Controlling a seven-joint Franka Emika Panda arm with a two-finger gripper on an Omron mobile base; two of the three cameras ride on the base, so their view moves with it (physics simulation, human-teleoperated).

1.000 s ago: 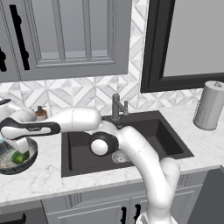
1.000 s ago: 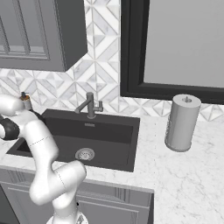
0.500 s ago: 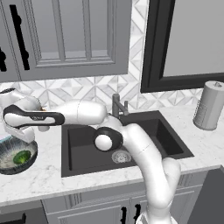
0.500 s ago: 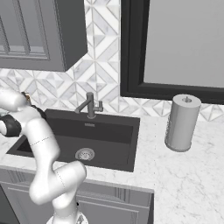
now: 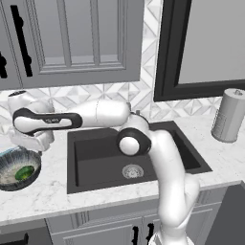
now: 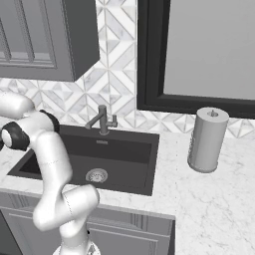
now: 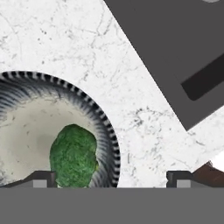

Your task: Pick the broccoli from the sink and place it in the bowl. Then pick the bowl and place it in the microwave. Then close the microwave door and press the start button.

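The broccoli (image 7: 73, 155) lies inside the bowl (image 7: 26, 118), a small green lump on the cream inside. In the left base view the bowl (image 5: 10, 165) stands on the marble counter left of the sink (image 5: 105, 158), with the broccoli (image 5: 24, 172) in it. My gripper (image 7: 110, 179) hangs open just above the bowl's right rim, one fingertip (image 7: 41, 178) over the bowl and the other over bare counter. Nothing is between the fingers. From the left base camera the gripper (image 5: 27, 145) points down over the bowl. The microwave and its door are out of view.
The dark sink (image 6: 99, 154) with its faucet (image 6: 102, 119) and drain (image 5: 132, 171) lies right of the bowl. A paper towel roll (image 6: 206, 139) stands on the counter at the right. Grey cabinets (image 5: 72, 38) hang above. A brown object (image 7: 205, 173) shows at the hand view's lower right edge.
The arm has lifted, raising the open gripper a little above the bowl. The broccoli stays in the bowl.
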